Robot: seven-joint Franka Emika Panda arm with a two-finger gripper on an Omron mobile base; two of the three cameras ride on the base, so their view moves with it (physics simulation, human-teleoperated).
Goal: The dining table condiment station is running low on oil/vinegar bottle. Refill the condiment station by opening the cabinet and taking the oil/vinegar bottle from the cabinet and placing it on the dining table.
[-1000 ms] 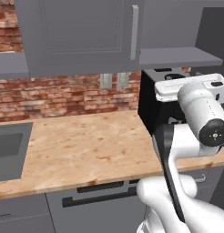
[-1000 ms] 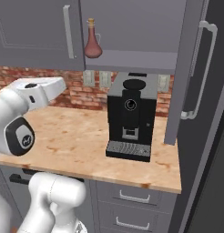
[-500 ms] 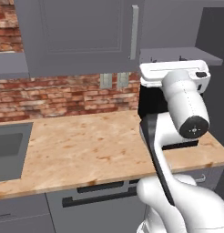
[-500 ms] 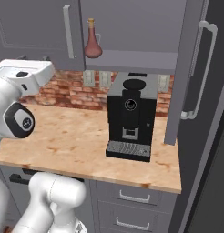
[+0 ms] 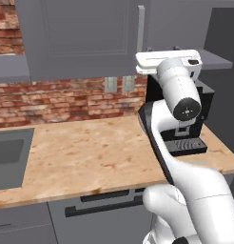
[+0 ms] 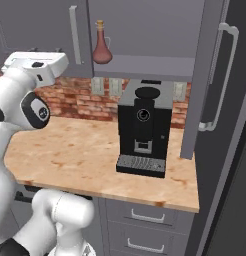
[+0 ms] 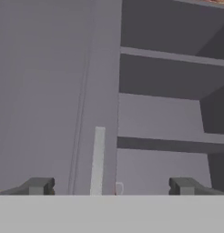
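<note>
The oil/vinegar bottle (image 6: pixel 101 44), a reddish-brown flask with a cork, stands upright on the lowest shelf of the cabinet (image 6: pixel 145 20). The cabinet's right door (image 6: pixel 202 85) is swung open and its left door (image 6: pixel 40 30) is closed. My white hand (image 6: pixel 36 62) is raised level with the cabinet's bottom edge, to the left of the bottle and well apart from it. In the hand view my gripper (image 7: pixel 113 186) is open and empty. It faces the closed door's silver handle (image 7: pixel 99 159), with bare shelves (image 7: pixel 173 145) to the right. The dining table is out of view.
A black coffee machine (image 6: pixel 143 131) stands on the wooden counter (image 6: pixel 75 160) right under the open cabinet. A steel sink (image 5: pixel 7 157) sits at the counter's left end. A tall dark unit (image 6: pixel 235 150) rises on the right, behind the open door.
My hand has risen from in front of the coffee machine to the height of the cabinet's bottom edge and turned toward the cabinet. The bottle and the doors have not moved.
</note>
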